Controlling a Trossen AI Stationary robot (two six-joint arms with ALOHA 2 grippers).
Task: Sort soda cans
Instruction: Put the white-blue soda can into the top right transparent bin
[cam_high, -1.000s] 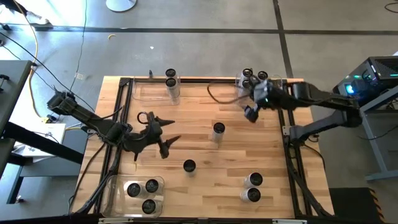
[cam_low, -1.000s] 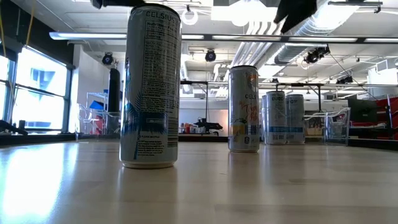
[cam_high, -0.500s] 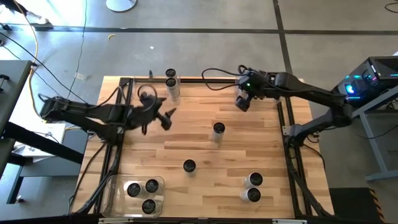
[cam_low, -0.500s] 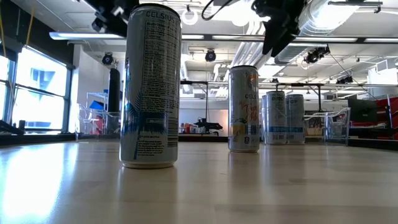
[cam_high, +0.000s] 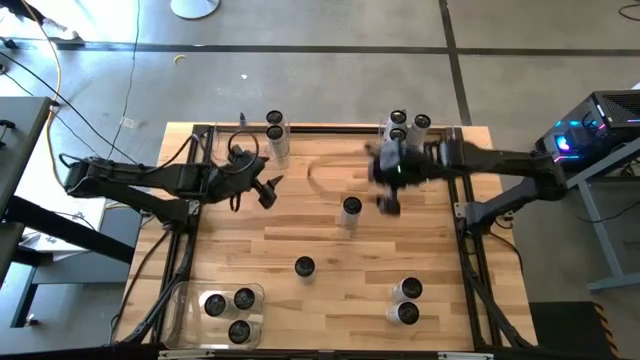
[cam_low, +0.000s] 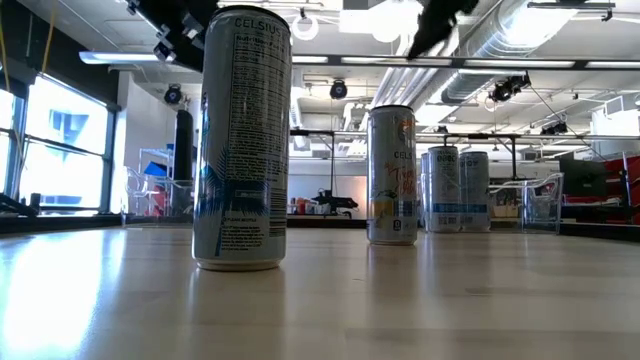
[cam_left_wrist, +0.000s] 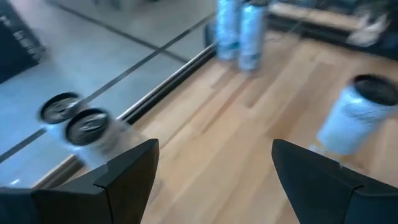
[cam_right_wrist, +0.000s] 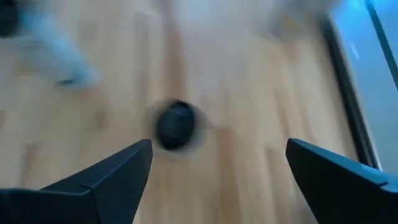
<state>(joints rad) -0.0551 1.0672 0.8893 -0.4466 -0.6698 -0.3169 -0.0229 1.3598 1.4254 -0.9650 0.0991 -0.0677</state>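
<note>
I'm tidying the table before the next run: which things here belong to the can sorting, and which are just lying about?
Belonging to the job:
- soda cans, e.g. the middle can, the near can, the pair at right front
- clear bin holding three cans
- left pincer and right pincer, both open and empty

Lying about:
- yellow cable on the floor
- white round base on the floor

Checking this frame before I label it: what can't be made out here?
- Right hand: motion-blurred in the high view, so its exact pose is unclear.
- Can in the right wrist view: smeared, label unreadable.
- Far cans in the low view: too small to read.
</note>
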